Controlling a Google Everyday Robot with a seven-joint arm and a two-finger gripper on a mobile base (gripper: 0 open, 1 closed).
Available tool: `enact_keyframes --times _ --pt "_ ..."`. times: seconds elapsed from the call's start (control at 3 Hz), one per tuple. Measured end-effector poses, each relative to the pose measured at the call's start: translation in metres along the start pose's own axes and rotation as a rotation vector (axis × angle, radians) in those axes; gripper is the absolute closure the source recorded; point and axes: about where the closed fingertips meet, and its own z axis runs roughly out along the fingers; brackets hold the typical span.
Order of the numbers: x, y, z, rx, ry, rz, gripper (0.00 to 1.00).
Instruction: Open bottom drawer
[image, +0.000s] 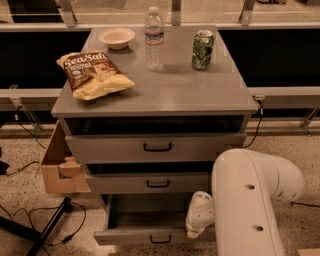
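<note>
Half out toward you stands the bottom drawer (135, 236); the gripper (196, 228) sits at its near right corner, and you cannot tell its grasp.

White gripper (199, 222) hanging at right front of grey bottom drawer (127, 236); black handle (160, 239) showing; green can (202, 50) standing above.

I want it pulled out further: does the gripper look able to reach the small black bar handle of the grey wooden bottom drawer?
Probably yes. The gripper sits over the right end of the grey wooden bottom drawer, close beside its small black bar handle, with nothing visible between them.
</note>
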Motion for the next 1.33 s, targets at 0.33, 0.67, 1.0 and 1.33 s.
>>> enact_keyframes --times 0.33,0.67,1.0,1.33 --pt "0.0105 0.0106 -0.0028 0.004 0.0 0.02 1.0" --pt "0.0096 0.0106 -0.0028 0.004 0.0 0.02 1.0" --pt "0.0137 0.0154 -0.0043 0.006 0.0 0.029 1.0" --pt "0.0132 0.0154 -0.0043 0.006 0.0 0.029 0.82"
